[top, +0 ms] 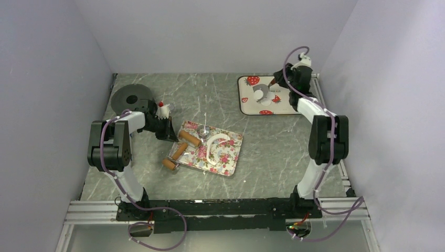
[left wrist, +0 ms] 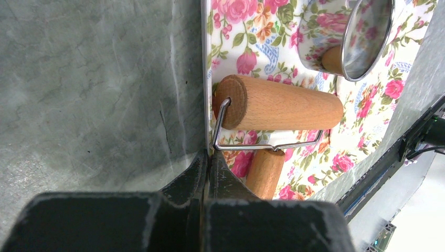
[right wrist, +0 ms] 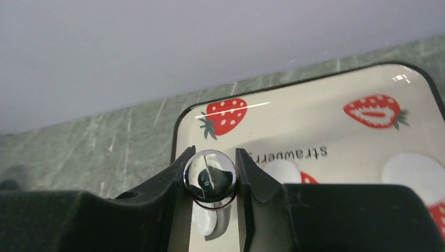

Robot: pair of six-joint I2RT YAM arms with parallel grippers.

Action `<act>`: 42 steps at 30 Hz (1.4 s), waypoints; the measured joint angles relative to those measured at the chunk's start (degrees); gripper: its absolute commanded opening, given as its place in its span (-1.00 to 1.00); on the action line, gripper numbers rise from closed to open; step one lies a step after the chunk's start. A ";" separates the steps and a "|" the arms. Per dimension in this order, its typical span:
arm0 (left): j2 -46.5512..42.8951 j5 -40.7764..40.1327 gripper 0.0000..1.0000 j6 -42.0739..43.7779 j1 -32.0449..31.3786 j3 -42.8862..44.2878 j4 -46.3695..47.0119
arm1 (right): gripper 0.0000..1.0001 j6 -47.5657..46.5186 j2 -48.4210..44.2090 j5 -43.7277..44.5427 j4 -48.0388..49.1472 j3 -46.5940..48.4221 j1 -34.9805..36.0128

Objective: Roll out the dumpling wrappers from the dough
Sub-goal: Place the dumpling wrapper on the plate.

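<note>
Small white round wrappers (top: pixel 275 98) lie on the strawberry tray (top: pixel 242 102) at the back right. My right gripper (top: pixel 277 74) is over that tray. In the right wrist view it (right wrist: pixel 215 153) is shut on a shiny metal knob (right wrist: pixel 210 176), with wrappers (right wrist: pixel 283 170) below and beside it. A curved strip of white dough (top: pixel 212 147), the wooden rolling pin (top: pixel 189 139) and the metal ring cutter (top: pixel 203 128) lie on the floral tray (top: pixel 231 163). My left gripper (top: pixel 169 131) is at that tray's left edge, its jaws (left wrist: pixel 210 157) shut on the rim.
A black round disc (top: pixel 131 96) lies at the back left, with a small red-and-white object (top: pixel 163 109) near it. Walls close in the table on the left, back and right. The rolling pin (left wrist: pixel 278 105) and cutter (left wrist: pixel 362 37) lie just ahead of the left fingers.
</note>
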 measured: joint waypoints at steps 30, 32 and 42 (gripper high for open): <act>0.00 0.07 -1.00 -0.07 0.07 -0.02 0.11 | -1.00 -40.37 11.93 10.23 1.75 13.51 10.36; 0.00 0.11 -1.00 -0.70 0.11 -0.31 0.63 | -1.00 -40.44 10.73 10.34 1.99 13.49 10.88; -4.15 1.73 -1.00 -7.78 4.85 -3.37 4.39 | -1.00 -28.44 -10.34 8.09 7.56 3.96 18.53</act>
